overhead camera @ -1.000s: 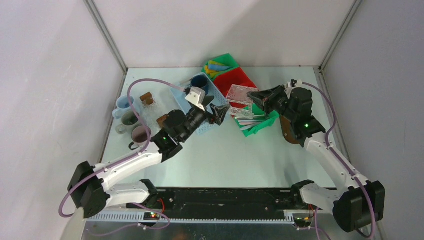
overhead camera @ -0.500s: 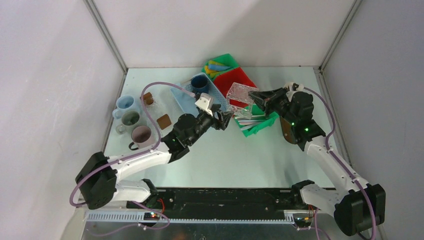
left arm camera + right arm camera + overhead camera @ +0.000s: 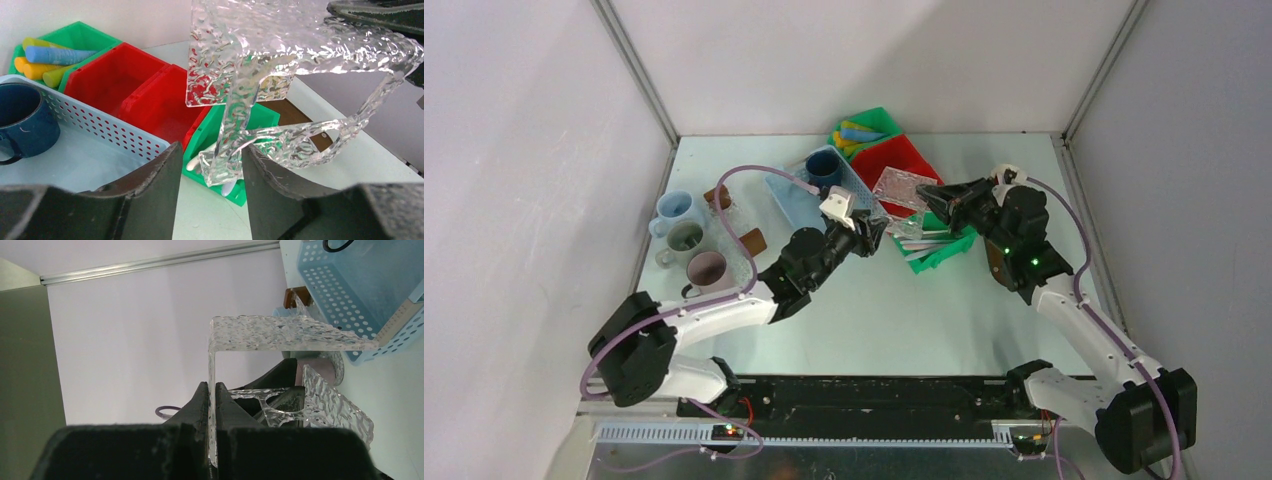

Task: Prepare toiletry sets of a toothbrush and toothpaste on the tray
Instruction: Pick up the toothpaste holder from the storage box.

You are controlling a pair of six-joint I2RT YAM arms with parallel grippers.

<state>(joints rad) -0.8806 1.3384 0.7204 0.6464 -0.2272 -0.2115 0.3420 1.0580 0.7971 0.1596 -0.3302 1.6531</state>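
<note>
Right gripper [image 3: 211, 388] is pressed tight on one thin wall of a clear, rippled plastic rack [image 3: 904, 188], holding it up off the table above a green bin [image 3: 944, 250]. Left gripper [image 3: 212, 165] reaches in from the other side. Its jaws stand apart, straddling another wall of the rack, and a gap shows on one side, so it is not pinching.

The rack has a flat top plate, bent side walls and a lower shelf cut with round holes. Thin pale toothbrushes [image 3: 921, 243] lie in the green bin under it. Yellow, blue and green tubes [image 3: 854, 131] sit in a rear green bin [image 3: 882, 120], just behind a red bin [image 3: 904, 158].

A dark blue mug [image 3: 824, 166] stands in the blue basket [image 3: 789, 195]. A pale blue mug [image 3: 674, 208], grey mug [image 3: 684, 238] and pink mug [image 3: 707, 268] stand in a row near the table's left edge. The brown tray [image 3: 994, 265] lies under the right arm, mostly hidden and well apart from those three mugs.
</note>
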